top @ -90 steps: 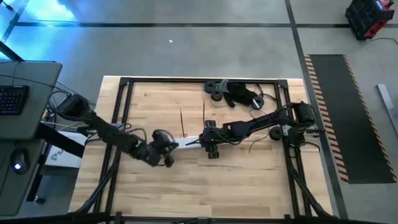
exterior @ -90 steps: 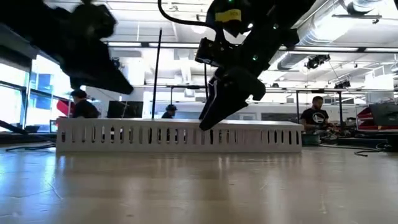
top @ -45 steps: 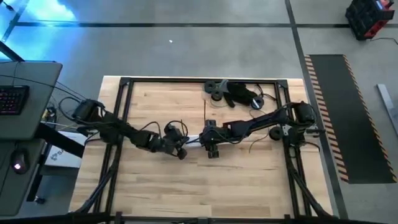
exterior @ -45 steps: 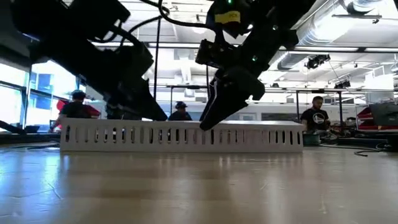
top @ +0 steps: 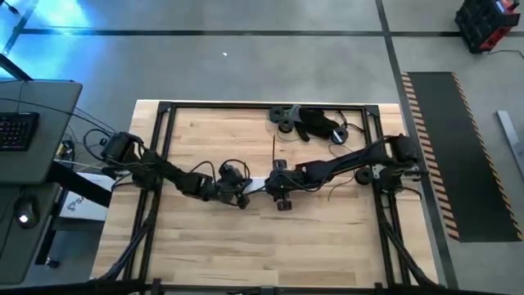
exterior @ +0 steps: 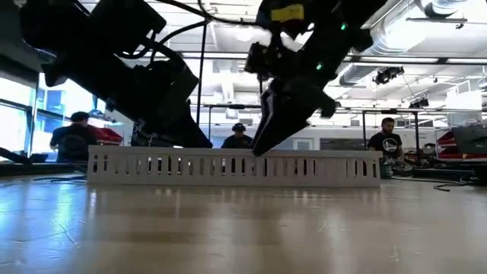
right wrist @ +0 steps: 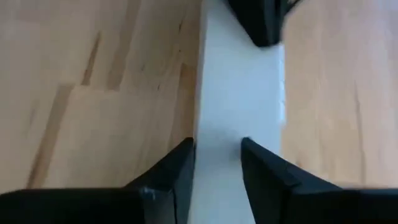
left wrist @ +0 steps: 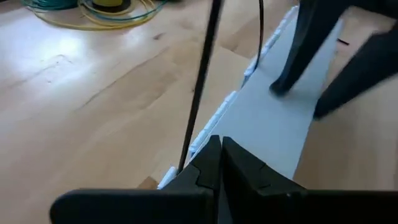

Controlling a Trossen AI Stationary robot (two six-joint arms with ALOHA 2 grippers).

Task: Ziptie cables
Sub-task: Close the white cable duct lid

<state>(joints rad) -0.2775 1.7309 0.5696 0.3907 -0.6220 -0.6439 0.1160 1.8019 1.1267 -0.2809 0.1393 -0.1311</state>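
Left gripper [left wrist: 219, 143]: fingers pressed together, no visible gap. It sits low over the middle part of the white slotted duct [left wrist: 273, 124], near the table's [top: 246, 246] middle. A thin dark cable [left wrist: 204, 74] runs up from right beside its fingers. Cannot tell whether the cable is actually pinched or just passes alongside. A second, thinner strand [left wrist: 260, 31] shows farther along the duct.

Right gripper [right wrist: 217, 146]: partly open, modest gap. It is over the same duct, one finger [right wrist: 183, 168] at the duct's edge, the other above its flat face. In the left wrist view both its tips come down onto or just off the duct surface. Contact not clear. It holds nothing.

High view: the two grippers face each other, left [top: 240, 197] and right [top: 280, 197], with the duct [top: 258, 184] between them. The cable shows as a thin line [top: 273, 149] just beyond the right gripper.

Low view: the duct [exterior: 228, 164] lies flat on the table with both arms above it.

A black gadget [top: 315, 123] lies at the table's far edge, well apart from both grippers.
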